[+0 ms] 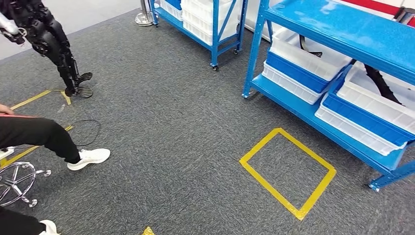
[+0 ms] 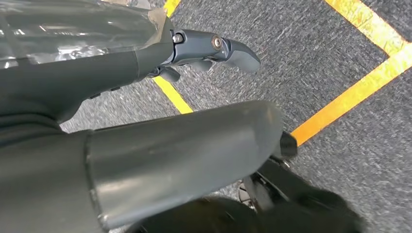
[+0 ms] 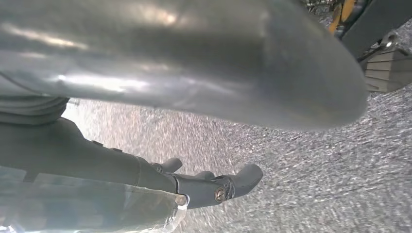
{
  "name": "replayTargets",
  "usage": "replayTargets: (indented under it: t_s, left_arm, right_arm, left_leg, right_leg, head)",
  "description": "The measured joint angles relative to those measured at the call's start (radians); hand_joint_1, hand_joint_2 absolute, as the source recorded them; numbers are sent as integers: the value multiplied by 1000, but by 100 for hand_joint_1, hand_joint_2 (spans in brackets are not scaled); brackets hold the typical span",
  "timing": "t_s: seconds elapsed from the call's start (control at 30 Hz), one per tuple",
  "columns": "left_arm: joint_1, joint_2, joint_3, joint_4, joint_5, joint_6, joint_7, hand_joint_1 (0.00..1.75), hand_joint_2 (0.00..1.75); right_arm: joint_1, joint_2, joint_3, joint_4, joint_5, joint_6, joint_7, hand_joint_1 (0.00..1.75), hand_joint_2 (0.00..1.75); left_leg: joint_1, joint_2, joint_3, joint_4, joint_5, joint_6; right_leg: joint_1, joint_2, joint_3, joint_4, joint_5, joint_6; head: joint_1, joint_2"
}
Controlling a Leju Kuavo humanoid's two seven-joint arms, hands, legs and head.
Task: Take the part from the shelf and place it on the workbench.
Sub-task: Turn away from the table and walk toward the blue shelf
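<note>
Landmark: blue shelf [image 1: 313, 115], standing on grey carpet [image 1: 171, 122] at the right of the head view.
Shelf contents: white and blue bins [image 1: 303, 63] sit on its lower level; a second bin [image 1: 372, 110] sits just beside the first, nearer the shelf's right end.
Part: a black curved part [image 1: 381, 83] lies in the right-hand bin, on the shelf; a similar black piece [image 1: 308, 48] lies in the left-hand bin. Neither is held.
Floor mark: a yellow tape square [image 1: 288, 169] lies on the carpet just in front of the shelf.
Second shelf: another blue shelf [image 1: 205, 24] with white bins stands behind and left of the first.
Other robot: a dark legged robot [image 1: 49, 44] stands well left of the shelf, beside yellow floor tape.
Person: a black trouser leg and white shoe [image 1: 90, 157] show far left of the shelf, near a chair base [image 1: 17, 181].
Left robot hand [image 2: 204, 53]: hangs over carpet and yellow tape, fingers loosely extended and apart, nothing in them.
Right robot hand [image 3: 214, 184]: hangs over carpet, fingers loosely extended and apart, holding nothing.
</note>
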Motion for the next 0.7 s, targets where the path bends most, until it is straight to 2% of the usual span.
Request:
replayTargets:
  t_s: [0.03,0.07,0.1,0.17,0.2,0.23,0.27,0.3,0.37,0.43,0.5,0.53,0.57,0.6,0.63,0.67,0.7]
  left_arm:
    - [0,0,0,0,0,4,-1,0,0]
    - [0,0,0,0,-1,10,-4,0,0]
    - [0,-1,0,0,-4,17,-8,0,0]
    - [-1,-1,0,0,-10,36,-19,0,0]
    - [-2,-1,-1,0,-14,48,-24,0,0]
    - [-2,-1,-1,0,-17,63,-31,0,0]
    - [-3,-1,-1,0,-18,79,-37,0,0]
    - [-5,-2,-1,0,-19,94,-43,0,0]
    - [-8,-4,-1,-1,-18,112,-52,0,0]
    - [-7,-4,0,-1,-17,122,-56,0,0]
    - [-5,-4,1,-1,-17,130,-60,0,0]
    - [-5,-4,1,-1,-17,133,-62,0,0]
    - [-5,-5,1,-1,-18,136,-65,0,0]
    - [-5,-6,1,-1,-19,140,-69,0,0]
    - [-5,-6,1,-1,-23,144,-72,0,0]
    - [-4,-6,1,-1,-26,148,-76,0,0]
    - [-4,-6,1,-1,-29,151,-79,0,0]
  right_arm:
    - [0,0,0,0,1,1,0,0,0]
    - [1,0,0,0,2,1,0,0,0]
    - [1,0,-1,0,2,1,0,0,0]
    - [-1,0,-2,0,2,1,0,0,0]
    - [-1,1,-2,0,2,0,0,0,0]
    - [0,1,-4,0,2,-1,0,0,0]
    - [1,0,-5,0,4,-4,-1,0,0]
    - [3,0,-7,0,5,-6,-1,0,0]
    - [4,-1,-9,0,8,-10,-2,0,0]
    - [1,0,-10,0,9,-12,-2,0,0]
    - [0,-1,-12,0,11,-12,-2,0,0]
    - [2,-1,-14,0,12,-12,-2,0,0]
    - [3,-1,-16,0,13,-12,-2,0,0]
    - [4,-2,-17,0,14,-12,-2,0,0]
    - [4,-2,-19,0,14,-13,-2,0,0]
    - [3,-2,-20,0,14,-13,-2,0,0]
    - [1,-2,-21,0,14,-14,-2,0,0]
  left_leg:
    - [0,-2,-5,-2,18,3]
    - [0,-6,8,-43,54,7]
    - [0,-18,34,-112,98,11]
    - [-1,-50,81,-226,151,17]
    - [-4,-59,92,-252,159,19]
    - [-8,-59,93,-256,157,21]
    - [-11,-49,93,-260,161,26]
    - [-12,-38,95,-268,167,33]
    - [-9,-15,99,-287,179,49]
    - [-9,11,99,-295,185,56]
    - [-10,41,96,-295,185,57]
    - [-10,55,96,-295,184,56]
    - [-9,67,96,-295,183,54]
    - [-7,79,99,-294,182,50]
    - [-9,89,101,-292,179,44]
    - [-11,100,106,-290,175,37]
    - [-15,110,111,-289,171,29]
  right_leg:
    - [3,15,1,0,0,0]
    - [4,30,3,1,0,0]
    - [5,45,4,2,0,0]
    - [8,69,3,3,1,3]
    - [8,79,0,3,3,7]
    - [8,87,-5,2,5,13]
    - [7,96,-11,-1,9,20]
    - [6,94,-15,0,10,26]
    - [9,55,-39,38,-12,28]
    - [8,5,-98,156,-71,22]
    - [3,-9,-153,273,-116,28]
    - [0,-12,-156,286,-117,37]
    - [-3,-18,-135,253,-101,49]
    - [-7,-34,-94,182,-76,62]
    - [-9,-65,-49,103,-51,69]
    - [-9,-92,-12,38,-29,71]
    - [-8,-110,8,0,-17,66]
  head:
    - [0,0]
    - [0,0]
    - [0,0]
    - [0,0]
    - [1,0]
    - [1,0]
    - [1,0]
    - [1,0]
    - [3,0]
    - [7,0]
    - [9,0]
    - [8,0]
    - [8,0]
    - [9,0]
    - [10,0]
    - [10,0]
    - [8,0]
